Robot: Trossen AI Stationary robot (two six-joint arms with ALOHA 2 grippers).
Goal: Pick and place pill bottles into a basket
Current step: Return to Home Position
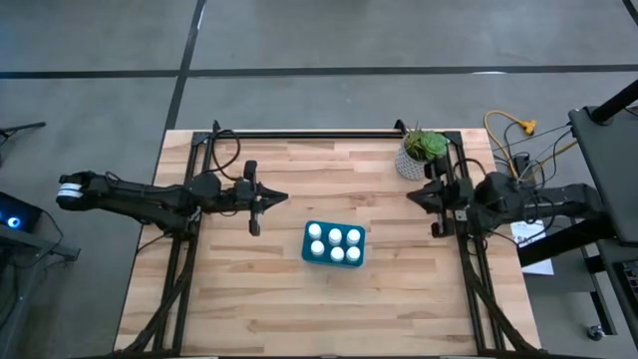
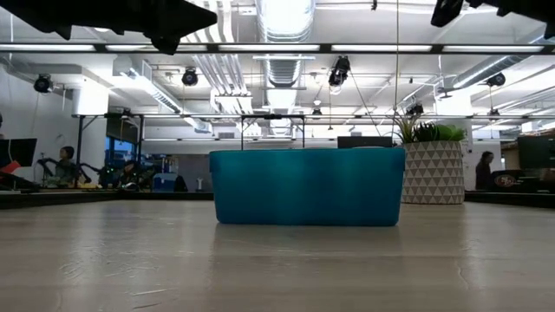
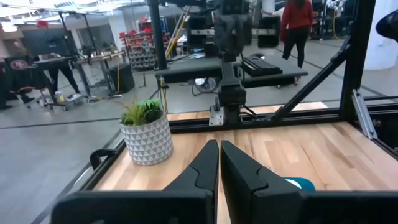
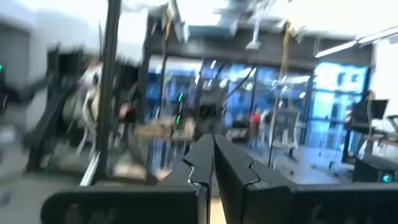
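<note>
**Teal basket, white bottles, pale striped wood**

The basket point(image 2: 307, 186) is a plain, solid teal-blue, with no pattern on its wall. The pill bottles point(image 1: 335, 236) are white, and so are their round caps. The table point(image 1: 299, 309) is pale, honey-toned wood, striped lengthwise by its narrow planks. The frame point(image 1: 319, 133) round it is black. The plant pot point(image 3: 148, 140) is white with a grey pattern of triangles, and the leaves point(image 1: 426, 146) are green. Both arms are dark; the left gripper point(image 3: 219, 144) and the right gripper point(image 4: 212, 140) have black fingers. The floor point(image 1: 399, 40) is grey, crossed by dark lines. The cable point(image 1: 513, 128) is yellow.
</note>
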